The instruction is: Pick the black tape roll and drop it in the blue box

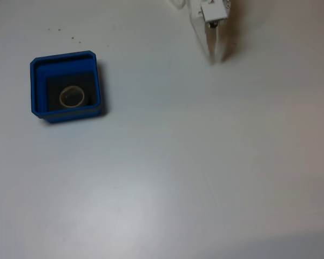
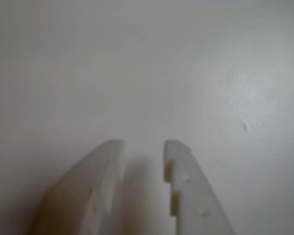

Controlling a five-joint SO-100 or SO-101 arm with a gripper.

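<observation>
As seen from above in the fixed view, the scene is laid out as follows.

Table: a plain white tabletop is seen in both views; a small nick in it is noted in the wrist view.

Box: the square bright-blue plastic tray with a thick stepped rim is set at the left of the fixed view, its dark floor visible inside.

Arm: the white two-finger gripper is seen at the top right of the fixed view, low over bare table, well apart from the tray.

Fingers: the two pale fingers are parted by a narrow gap in the wrist view; nothing is held between them, and only bare table is seen through the gap.

Roll: the small black ring of tape with a pale inner core is lying flat on the tray's floor, near the lower wall as pictured; its black band is hard to separate from the dark floor, so mainly the pale core is made out.

Roll to fingers: the ring is far to the left of, and lower in the fixed view than, the fingertips; no contact exists.

Step in hand: the drop is judged done. Retreat is best made clear of the tray, so that the rim is not nudged.
</observation>
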